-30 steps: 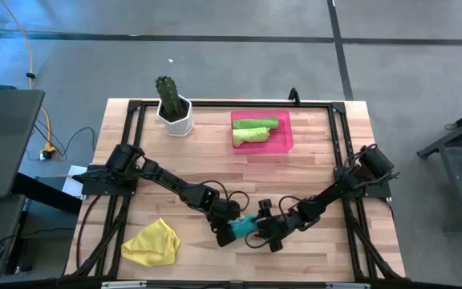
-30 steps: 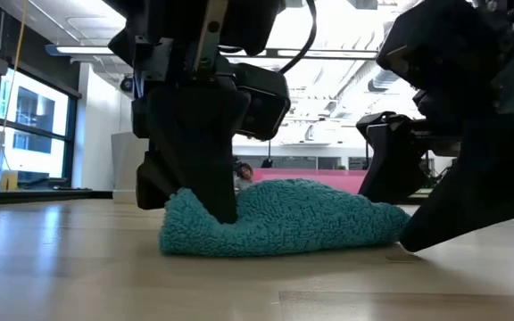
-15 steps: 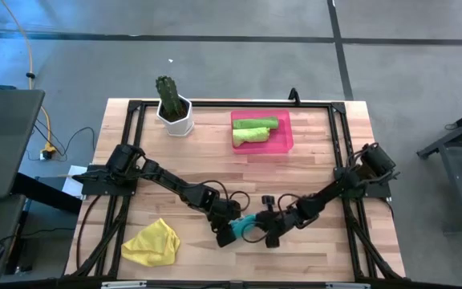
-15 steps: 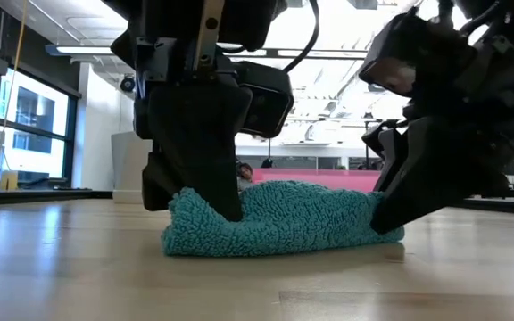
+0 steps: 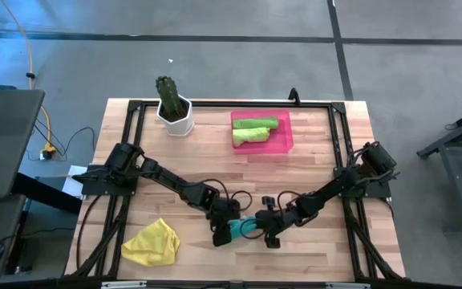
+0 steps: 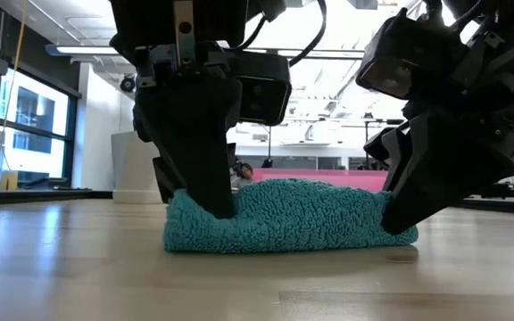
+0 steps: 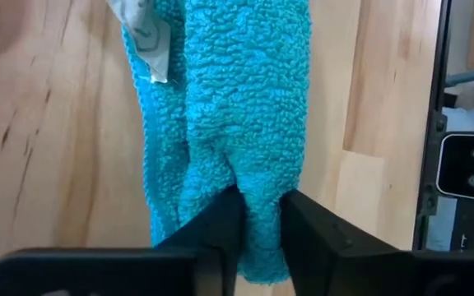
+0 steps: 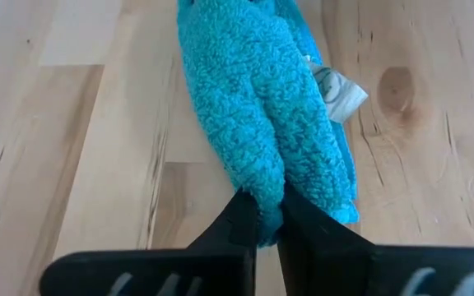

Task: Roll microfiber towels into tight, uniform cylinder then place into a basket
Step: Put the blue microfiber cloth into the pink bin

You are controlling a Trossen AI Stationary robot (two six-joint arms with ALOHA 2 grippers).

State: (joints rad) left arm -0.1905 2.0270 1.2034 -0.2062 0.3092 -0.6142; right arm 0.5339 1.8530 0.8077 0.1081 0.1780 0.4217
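The teal towel [image 5: 245,229] lay rolled lengthwise near the table's near edge, each end pinched in my grippers. The yellow towel [image 5: 151,242] sat crumpled at the near left. Two green towels [image 5: 253,131] lay rolled inside the pink basket [image 5: 285,138], far side.

the wooden table [image 5: 311,156] carries a white cactus pot [image 5: 175,116], pink basket [image 5: 283,143], crumpled yellow towel [image 5: 151,242] and rolled teal towel [image 5: 245,229].
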